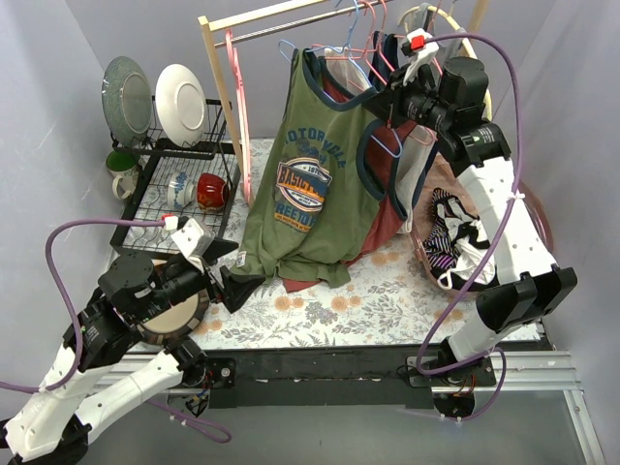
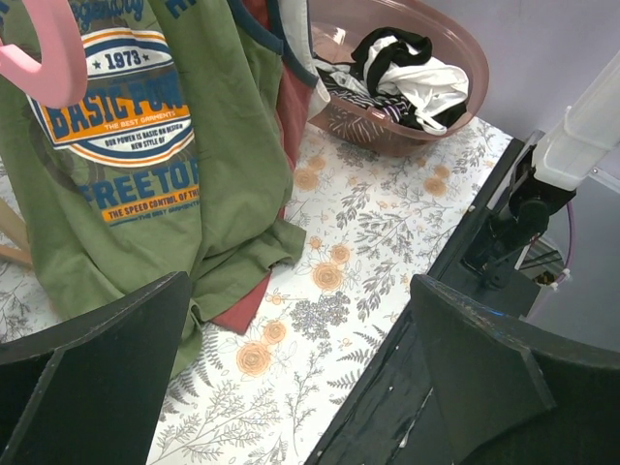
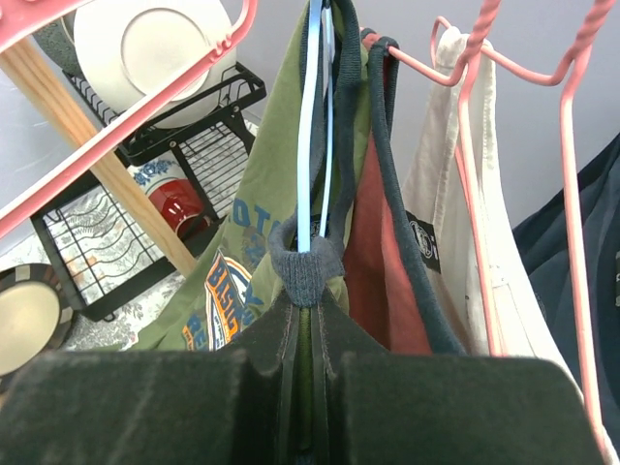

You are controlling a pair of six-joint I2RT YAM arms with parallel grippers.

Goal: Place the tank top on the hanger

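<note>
Up at the rail (image 1: 291,26), toward one o'clock, the right gripper (image 3: 308,302) is clamped on the olive tank top's (image 1: 305,184) navy strap against the light-blue wire hanger (image 3: 310,126), the shirt hanging toward seven o'clock, where the left gripper (image 1: 231,279) sits parted.

Setting: robot lab test cell, dressed up as a household laundry corner.

Lab evidence:
- Plain grey wall panels (image 1: 58,145) stand at the left, back and right.
- The left arm (image 1: 107,358) and right arm (image 1: 504,223) are bolted to a black base rail (image 1: 320,368) on a metal frame (image 1: 572,373).
- Purple cables (image 1: 68,281) loop free.

Home staging:
- A floral tablecloth (image 1: 339,310).
- A wooden clothes rack (image 1: 218,77) carrying the tank top (image 1: 305,184) among other garments.
- A dish rack (image 1: 170,208) with plates (image 1: 181,97) and a red mug (image 1: 211,191).
- A pink basin (image 2: 368,126) of laundry.
</note>
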